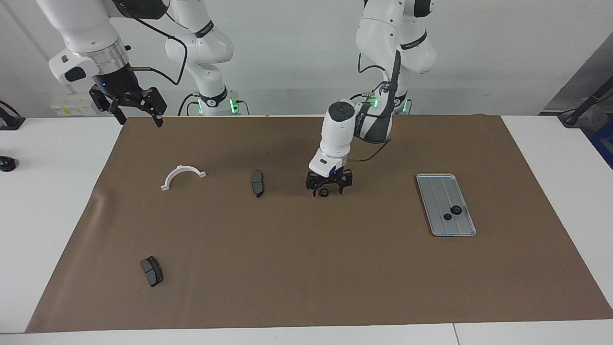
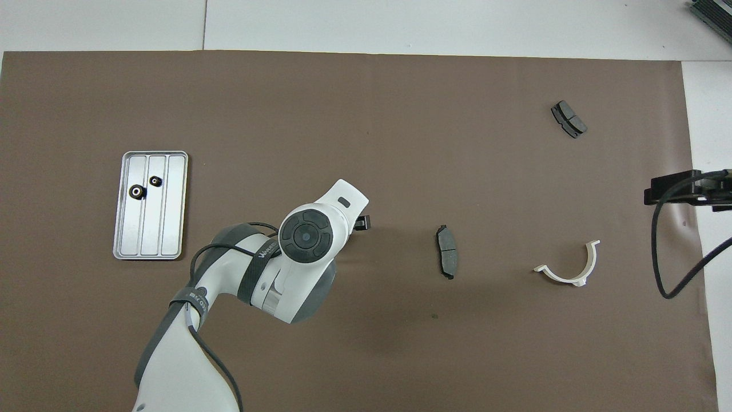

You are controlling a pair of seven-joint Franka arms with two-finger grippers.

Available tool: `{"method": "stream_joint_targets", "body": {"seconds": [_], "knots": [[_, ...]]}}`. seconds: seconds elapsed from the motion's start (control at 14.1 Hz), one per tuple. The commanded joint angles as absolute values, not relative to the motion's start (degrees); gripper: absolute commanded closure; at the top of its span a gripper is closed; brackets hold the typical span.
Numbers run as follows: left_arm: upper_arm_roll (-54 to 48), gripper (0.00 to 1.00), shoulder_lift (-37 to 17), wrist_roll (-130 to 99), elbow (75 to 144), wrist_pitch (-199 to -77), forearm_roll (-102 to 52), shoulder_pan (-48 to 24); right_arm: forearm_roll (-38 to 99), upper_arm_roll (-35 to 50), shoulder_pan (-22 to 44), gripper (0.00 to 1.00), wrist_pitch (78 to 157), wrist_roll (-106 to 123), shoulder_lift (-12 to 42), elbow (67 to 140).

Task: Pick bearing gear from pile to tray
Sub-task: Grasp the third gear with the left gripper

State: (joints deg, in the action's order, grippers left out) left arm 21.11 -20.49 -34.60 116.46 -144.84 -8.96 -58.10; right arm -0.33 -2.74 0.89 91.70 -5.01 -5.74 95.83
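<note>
A small black bearing gear (image 1: 324, 193) lies on the brown mat, mid-table. My left gripper (image 1: 327, 191) is lowered over it, open, with a finger on either side of the gear. In the overhead view the left wrist (image 2: 309, 236) hides that gear. The silver tray (image 1: 437, 191) (image 2: 171, 229) lies toward the left arm's end and holds two black gears (image 1: 452, 212) (image 2: 144, 187). My right gripper (image 1: 139, 117) (image 2: 666, 191) hangs open and empty, high over the mat's edge at the right arm's end.
The pile's other parts are spread out: a white half-ring bracket (image 1: 182, 175) (image 2: 569, 269), one brake pad (image 1: 257, 183) (image 2: 447, 258) between the bracket and the gear, and another brake pad (image 1: 152, 271) (image 2: 568, 118) farther from the robots.
</note>
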Motion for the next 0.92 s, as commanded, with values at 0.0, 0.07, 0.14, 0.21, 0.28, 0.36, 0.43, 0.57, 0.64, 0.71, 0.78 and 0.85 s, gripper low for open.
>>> {"method": "stream_joint_targets", "body": {"seconds": [0.0,0.07,0.14,0.21,0.28,0.36,0.43,0.57,0.64,0.71,0.78,0.85], "knots": [[21.4,0.30,-20.4,-34.4,117.4,-146.4,-9.1,-58.4,-0.7,-2.7,0.9,0.00,91.1,-4.5,-5.6,95.3],[21.4,0.36,-20.3,-34.1,117.6,-146.3,-9.1,-58.4,-0.7,-2.7,0.9,0.00,91.1,-4.5,-5.6,95.4],[21.4,0.42,-20.1,-34.1,118.4,-146.3,-9.1,-58.8,-0.6,-2.7,0.8,0.00,91.3,-4.7,-5.6,95.7],[21.4,0.45,-20.0,-34.1,118.6,-146.3,-9.1,-59.6,-0.6,-2.7,0.9,0.00,92.3,-4.7,-6.0,96.8],[21.4,0.55,-20.0,-34.1,118.7,-146.3,-9.1,-59.6,-0.6,-2.7,1.0,0.00,92.9,-4.7,-6.5,97.8],[21.4,0.63,-20.0,-34.1,118.7,-146.2,-9.1,-59.6,-0.6,-2.6,1.2,0.00,93.0,-5.1,-6.6,97.8],[21.4,0.86,-20.0,-34.2,118.7,-145.6,-9.1,-59.6,-0.6,-2.6,1.4,0.00,93.0,-5.8,-6.6,97.8],[21.6,1.00,-20.0,-34.5,117.9,-142.8,-9.1,-59.6,-0.6,-2.6,1.3,0.00,93.2,-6.0,-6.6,97.8],[21.8,1.00,-19.9,-34.6,117.7,-141.3,-9.0,-59.6,-0.6,-2.6,1.3,0.00,93.3,-6.1,-6.6,97.9],[22.0,1.00,-19.3,-34.7,117.8,-140.4,-8.4,-59.4,-0.6,-2.6,1.3,0.00,93.3,-6.1,-6.6,98.0],[22.8,1.00,-18.3,-34.7,117.8,-139.6,-7.7,-59.2,-0.6,-2.6,1.3,0.00,93.3,-6.1,-6.6,98.0],[24.1,1.00,-17.0,-34.4,117.9,-138.6,-7.2,-58.9,-0.6,-2.6,1.3,0.00,93.3,-6.1,-6.6,98.0]]}}
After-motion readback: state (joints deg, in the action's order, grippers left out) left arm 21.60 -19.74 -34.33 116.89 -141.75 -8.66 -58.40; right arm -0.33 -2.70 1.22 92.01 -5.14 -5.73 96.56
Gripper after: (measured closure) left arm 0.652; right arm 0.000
